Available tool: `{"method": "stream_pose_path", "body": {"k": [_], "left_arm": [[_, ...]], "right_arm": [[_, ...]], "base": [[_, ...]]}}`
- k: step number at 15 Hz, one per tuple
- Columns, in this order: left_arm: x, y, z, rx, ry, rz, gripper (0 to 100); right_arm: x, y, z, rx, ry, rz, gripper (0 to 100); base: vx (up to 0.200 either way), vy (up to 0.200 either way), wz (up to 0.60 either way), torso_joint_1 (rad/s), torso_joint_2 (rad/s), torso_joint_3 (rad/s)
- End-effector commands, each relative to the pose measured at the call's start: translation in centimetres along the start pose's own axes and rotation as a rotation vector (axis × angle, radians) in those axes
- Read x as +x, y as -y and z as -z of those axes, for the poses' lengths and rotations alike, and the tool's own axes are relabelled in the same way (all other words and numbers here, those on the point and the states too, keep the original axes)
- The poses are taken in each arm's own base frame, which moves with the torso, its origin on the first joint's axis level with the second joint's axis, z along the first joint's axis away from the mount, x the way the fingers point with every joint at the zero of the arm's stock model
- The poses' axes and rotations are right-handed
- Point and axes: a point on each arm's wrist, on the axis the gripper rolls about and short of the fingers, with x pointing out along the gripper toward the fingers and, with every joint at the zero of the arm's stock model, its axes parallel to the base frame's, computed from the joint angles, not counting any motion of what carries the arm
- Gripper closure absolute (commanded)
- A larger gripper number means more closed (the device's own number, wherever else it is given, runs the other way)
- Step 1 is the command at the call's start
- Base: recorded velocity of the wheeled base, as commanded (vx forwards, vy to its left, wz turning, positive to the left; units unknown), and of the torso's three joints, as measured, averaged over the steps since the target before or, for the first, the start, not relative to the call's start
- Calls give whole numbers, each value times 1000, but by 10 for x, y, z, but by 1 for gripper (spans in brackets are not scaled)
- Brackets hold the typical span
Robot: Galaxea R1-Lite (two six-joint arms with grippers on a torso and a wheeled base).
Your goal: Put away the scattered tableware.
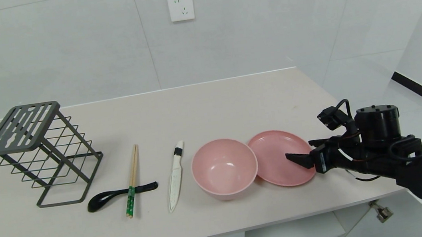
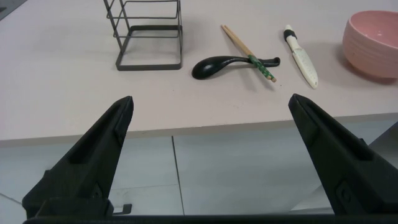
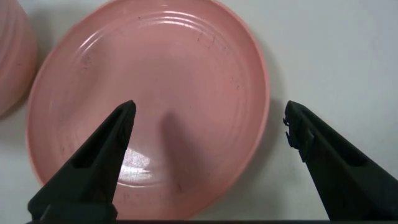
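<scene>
**Pink shallow plastic plate sits under my right gripper**

I hold the right gripper spread wide over the plate's 3 o'clock rim. One finger hangs above the plate's well, the other past the rim, over the pale counter. The plate is round and has no long axis, so I judge the rim is what the grasp turns on. A deep pink bowl stands at the plate's 9 o'clock. It touches or overlaps the plate; I cannot tell which. Farther toward 9 o'clock lie a white knife, wooden chopsticks crossing a black spoon, then a dark wire rack. My left gripper, also wide, hangs off the counter's 6 o'clock edge, well apart from the plate.
</scene>
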Motion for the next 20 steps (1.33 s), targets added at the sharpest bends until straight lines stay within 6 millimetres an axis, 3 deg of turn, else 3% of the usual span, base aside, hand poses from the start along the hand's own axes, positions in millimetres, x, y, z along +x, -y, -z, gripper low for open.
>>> {"method": "stream_pose_path", "body": {"k": [1,5,6,10,13,17,20], "left_arm": [[0,0,0,0,-1,0,0],[0,0,0,0,-1,0,0],[0,0,0,-2,-1,0,0],[0,0,0,-2,-1,0,0],[0,0,0,-6,0,-2,0],[0,0,0,0,2,3,0],[0,0,-1,1,3,15,0]], "right_arm": [[5,-2,2,-4,-9,-10,0],[7,-10,4,-14,-17,-33,0],[7,-10,4,-15,-17,-29,100],[17,0,24,6,-92,66,100],[17,0,18,-7,-61,68,100],[-8,-10,-9,-43,73,61,100],[-42,-25,-18,-64,134,73,100]], "base": [[0,0,0,0,0,0],[0,0,0,0,0,0],[0,0,0,0,0,0],[0,0,0,0,0,0],[0,0,0,0,0,0],[0,0,0,0,0,0],[0,0,0,0,0,0]]}}
